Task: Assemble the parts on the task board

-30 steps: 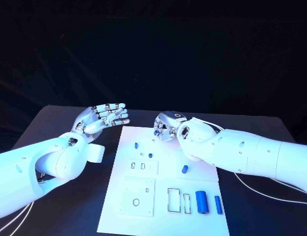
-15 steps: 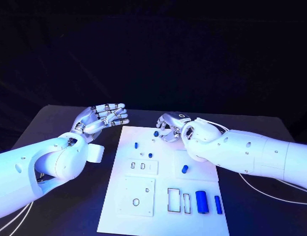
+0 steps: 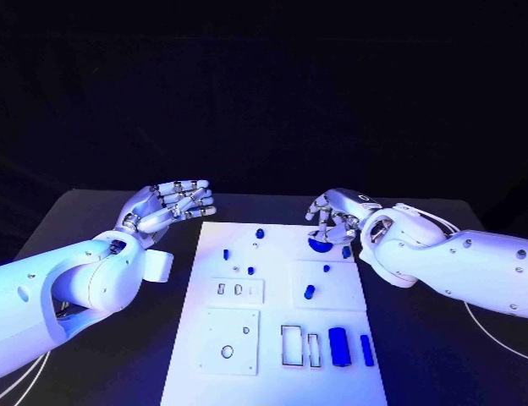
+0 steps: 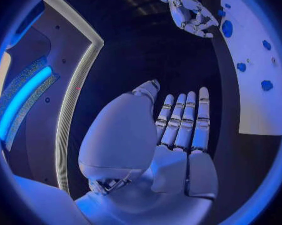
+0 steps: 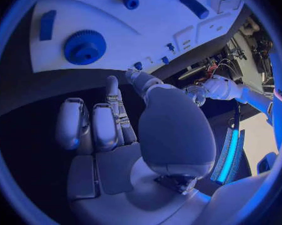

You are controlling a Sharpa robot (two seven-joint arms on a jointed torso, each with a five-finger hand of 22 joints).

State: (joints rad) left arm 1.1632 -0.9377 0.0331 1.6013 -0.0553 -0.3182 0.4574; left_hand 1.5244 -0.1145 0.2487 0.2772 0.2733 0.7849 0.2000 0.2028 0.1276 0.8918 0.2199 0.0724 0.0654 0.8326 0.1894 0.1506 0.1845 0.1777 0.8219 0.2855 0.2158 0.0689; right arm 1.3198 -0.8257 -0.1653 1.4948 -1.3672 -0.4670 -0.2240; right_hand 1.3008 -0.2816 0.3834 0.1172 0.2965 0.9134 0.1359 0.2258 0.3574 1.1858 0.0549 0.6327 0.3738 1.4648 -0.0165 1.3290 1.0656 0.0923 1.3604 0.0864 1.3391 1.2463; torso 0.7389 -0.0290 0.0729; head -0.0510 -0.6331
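Note:
The white task board [image 3: 277, 372] lies mid-table with several blue parts on it. A blue gear [image 3: 319, 243] sits flat near the board's far right corner, also in the right wrist view as the gear [image 5: 85, 47]. My right hand [image 3: 335, 218] hovers just beyond and above it, fingers hanging loosely apart and holding nothing. My left hand [image 3: 173, 203] floats off the board's far left corner, palm up, fingers straight, holding nothing. A thick blue cylinder [image 3: 338, 345] and a slim bar [image 3: 365, 349] lie at the near right. A short peg [image 3: 310, 292] lies mid-board.
Small blue pegs [image 3: 225, 253] stand along the board's far left part, one more peg [image 3: 259, 232] near the far edge. Rectangular slots [image 3: 292, 345] and a plate with an oval hole [image 3: 228, 350] mark the near half. Black table [image 3: 93, 220] surrounds the board.
My right hand and arm have swung to the right, away from the board's far middle, and the blue gear has come into sight. The left hand has stayed almost still.

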